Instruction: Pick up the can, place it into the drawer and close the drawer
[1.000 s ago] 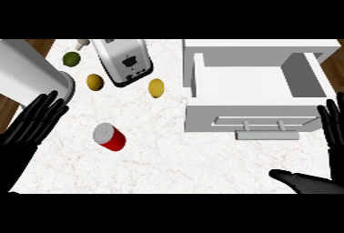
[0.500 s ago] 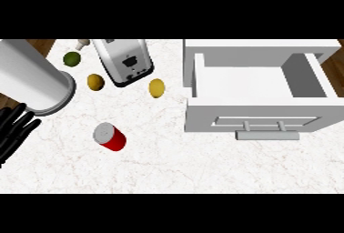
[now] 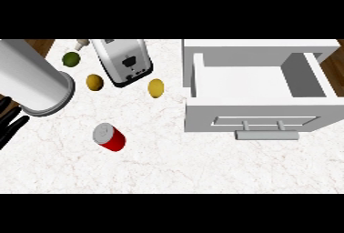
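The red can with a silver lid stands upright on the white marble counter, left of centre. At the right, the white drawer is pulled open and its inside is bare. Its bar handle faces the near side. Only the black fingers of my left hand show at the left edge. They are straight, well left of the can and not touching it. My right hand is out of view.
A large grey cylinder lies at the upper left, just above my left hand's fingers. A silver toaster stands behind the can. A lime and two yellow fruits lie around the toaster.
Both hands have drawn back. The right hand has left the view, and the left has slid to the left edge so that only its fingers show. The can and drawer have not moved.
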Controlling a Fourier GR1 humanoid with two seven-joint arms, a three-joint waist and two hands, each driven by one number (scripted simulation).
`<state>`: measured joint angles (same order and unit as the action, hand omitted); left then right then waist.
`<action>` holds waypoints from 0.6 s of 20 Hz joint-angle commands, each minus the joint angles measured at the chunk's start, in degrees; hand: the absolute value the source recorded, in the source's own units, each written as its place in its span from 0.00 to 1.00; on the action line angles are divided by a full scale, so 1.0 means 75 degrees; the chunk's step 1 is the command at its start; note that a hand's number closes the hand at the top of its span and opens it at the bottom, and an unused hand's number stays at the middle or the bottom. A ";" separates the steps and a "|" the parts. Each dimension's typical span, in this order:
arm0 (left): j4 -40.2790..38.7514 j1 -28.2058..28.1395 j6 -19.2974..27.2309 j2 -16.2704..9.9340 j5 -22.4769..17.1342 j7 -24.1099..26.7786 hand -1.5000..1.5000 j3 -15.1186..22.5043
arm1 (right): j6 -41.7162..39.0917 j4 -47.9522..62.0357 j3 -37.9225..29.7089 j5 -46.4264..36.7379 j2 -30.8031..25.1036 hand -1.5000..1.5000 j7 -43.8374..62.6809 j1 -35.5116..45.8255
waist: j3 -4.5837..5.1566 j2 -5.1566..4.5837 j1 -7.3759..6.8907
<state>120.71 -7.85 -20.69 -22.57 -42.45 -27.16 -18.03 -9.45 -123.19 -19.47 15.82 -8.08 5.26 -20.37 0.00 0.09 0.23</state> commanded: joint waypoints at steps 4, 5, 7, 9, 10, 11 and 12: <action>-0.0709 0.0610 0.0251 0.0338 -0.0185 -0.0484 0.00 0.0345 | -0.0425 0.0281 -0.0367 0.0086 0.0110 0.00 -0.0282 -0.0047 | -0.0001 -0.0011 0.0016; -0.0340 0.0695 0.0756 0.0507 -0.0030 -0.0758 0.00 0.0673 | -0.0721 0.0585 -0.0221 -0.0099 0.0365 0.00 -0.0837 -0.0433 | -0.0005 -0.0008 0.0034; -0.0351 0.0676 0.0778 0.0467 -0.0157 -0.0806 0.00 0.0432 | -0.0837 -0.0934 -0.0518 0.0549 0.0360 0.00 -0.0139 -0.1181 | 0.0000 0.0009 0.0069; -0.0789 0.1171 0.0780 0.0648 0.0258 -0.0710 0.00 0.0722 | -0.0882 -0.0211 -0.0597 0.0337 0.0343 0.00 -0.0175 -0.0666 | -0.0001 -0.0007 0.0030; -0.1126 0.0798 0.0211 0.0731 0.0202 -0.0390 0.00 0.0615 | -0.1251 0.0344 -0.0654 0.0330 0.0377 0.00 -0.0827 -0.0635 | -0.0001 -0.0007 0.0016; -0.0964 0.1168 0.0816 0.0784 0.0331 -0.0711 0.00 0.0817 | -0.1077 0.0112 -0.1341 0.1167 -0.0346 0.00 0.0064 -0.0204 | -0.0001 -0.0008 0.0024; -0.0645 0.0732 0.0791 0.1168 0.0833 -0.0457 0.00 0.1131 | -0.1254 -0.0086 -0.1231 0.0836 0.0164 0.00 -0.0367 -0.0879 | -0.0001 -0.0001 0.0032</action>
<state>115.15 -1.65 -16.30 -17.46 -40.67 -31.39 -12.96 -16.43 -122.87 -25.60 20.01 -7.26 3.05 -24.13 -0.01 0.05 0.41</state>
